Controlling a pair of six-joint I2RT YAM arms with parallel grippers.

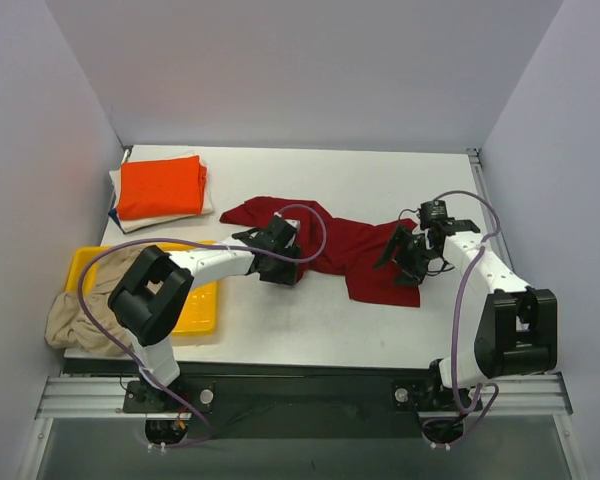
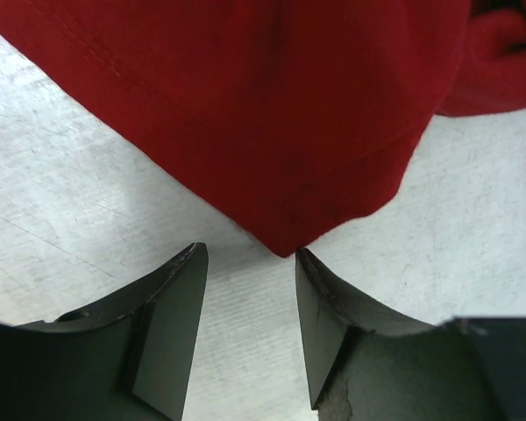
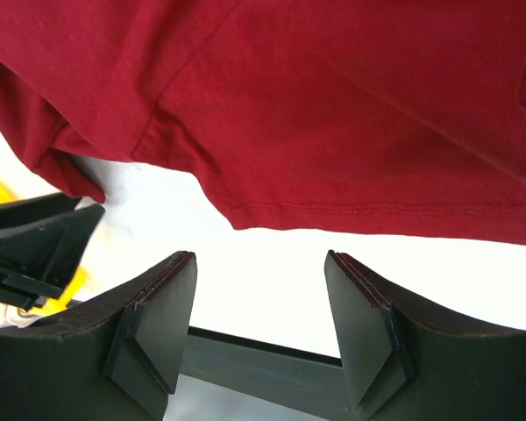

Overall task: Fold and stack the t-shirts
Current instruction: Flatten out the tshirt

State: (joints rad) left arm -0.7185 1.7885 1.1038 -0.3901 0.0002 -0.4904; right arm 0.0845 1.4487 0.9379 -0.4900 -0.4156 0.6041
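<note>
The dark red t-shirt [image 1: 340, 245] lies crumpled across the middle of the table. My left gripper [image 1: 280, 252] is open at its left part; in the left wrist view a corner of the red cloth [image 2: 280, 132] ends just at the fingertips, not held. My right gripper [image 1: 405, 258] is open over the shirt's right side; its wrist view shows the stitched hem [image 3: 351, 132] just beyond the empty jaws. A folded bright orange t-shirt [image 1: 160, 186] tops a stack of white and blue ones at the back left. A beige t-shirt [image 1: 75, 315] hangs over the tray's left side.
A yellow plastic tray [image 1: 195, 310] sits at the near left, partly under my left arm. Grey walls close in the table on three sides. The table's front edge runs just before the arm bases.
</note>
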